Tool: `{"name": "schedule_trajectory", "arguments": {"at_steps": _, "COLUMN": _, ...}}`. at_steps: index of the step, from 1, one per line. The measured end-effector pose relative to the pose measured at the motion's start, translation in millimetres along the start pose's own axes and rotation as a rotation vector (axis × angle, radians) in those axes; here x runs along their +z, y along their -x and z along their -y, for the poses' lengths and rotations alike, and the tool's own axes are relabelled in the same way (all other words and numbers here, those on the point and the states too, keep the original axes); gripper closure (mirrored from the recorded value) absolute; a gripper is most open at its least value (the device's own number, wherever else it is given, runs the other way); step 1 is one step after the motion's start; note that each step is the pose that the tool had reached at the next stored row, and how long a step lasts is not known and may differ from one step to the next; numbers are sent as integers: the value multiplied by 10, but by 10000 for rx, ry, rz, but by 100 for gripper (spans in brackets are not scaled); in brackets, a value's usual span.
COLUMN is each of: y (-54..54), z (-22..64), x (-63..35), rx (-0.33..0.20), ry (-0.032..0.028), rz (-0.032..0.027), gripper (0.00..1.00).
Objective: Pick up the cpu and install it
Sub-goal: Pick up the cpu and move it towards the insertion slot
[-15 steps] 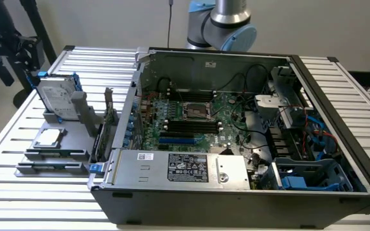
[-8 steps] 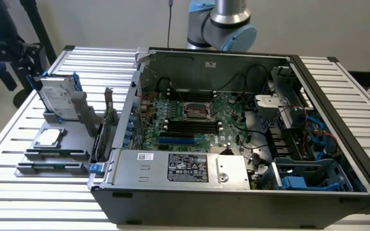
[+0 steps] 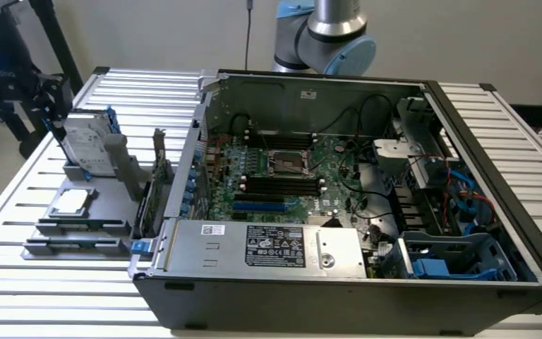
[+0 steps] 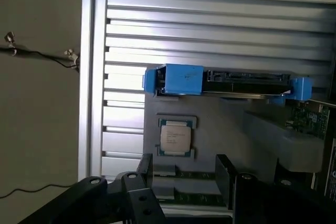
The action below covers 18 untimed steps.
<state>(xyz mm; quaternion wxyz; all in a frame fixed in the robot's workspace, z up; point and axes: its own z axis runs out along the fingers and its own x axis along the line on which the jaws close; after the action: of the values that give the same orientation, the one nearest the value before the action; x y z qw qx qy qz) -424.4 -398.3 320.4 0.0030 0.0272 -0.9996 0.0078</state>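
Light, stiff and likely fragile, the cpu (image 3: 71, 203) lies flat in a grey holder (image 3: 111, 206) on the desk (image 3: 45, 296), best taken by opposite edges, the fingers (image 4: 224, 177) nearby spread wide and empty.

Your arm (image 3: 337, 21) shows at the far side of the scene as a smooth, round silver-grey metal tube, with a darker band near its lower end. Below the tube you can see the joint housing (image 3: 332, 60), a rounded grey casting closed by a pale blue cap (image 3: 354, 51). A second blue cap (image 3: 295, 10) sits just on the exterior view's left of the tube. In the wrist view, your gripper (image 4: 185, 162) is matte black throughout. It has two flat, blocky fingers (image 4: 224, 169) with squared tips, carried on angular black links (image 4: 79, 198). On the links you'll find round pivot pins (image 4: 94, 181), each with a lighter ring at its centre.
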Motion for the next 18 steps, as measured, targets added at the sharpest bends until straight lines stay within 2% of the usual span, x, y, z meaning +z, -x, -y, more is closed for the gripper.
{"name": "schedule_trajectory", "arguments": {"at_steps": 3, "y": -1, "z": 4, "x": 55, "rx": -10, "ry": 1, "rz": 2, "gripper": 39}}
{"name": "schedule_trajectory", "arguments": {"at_steps": 4, "y": -2, "z": 5, "x": 72, "rx": -14, "ry": 0, "rz": 0, "gripper": 33}}
{"name": "schedule_trajectory", "arguments": {"at_steps": 18, "y": -7, "z": 25, "x": 327, "rx": -63, "ry": 0, "rz": 1, "gripper": 33}}
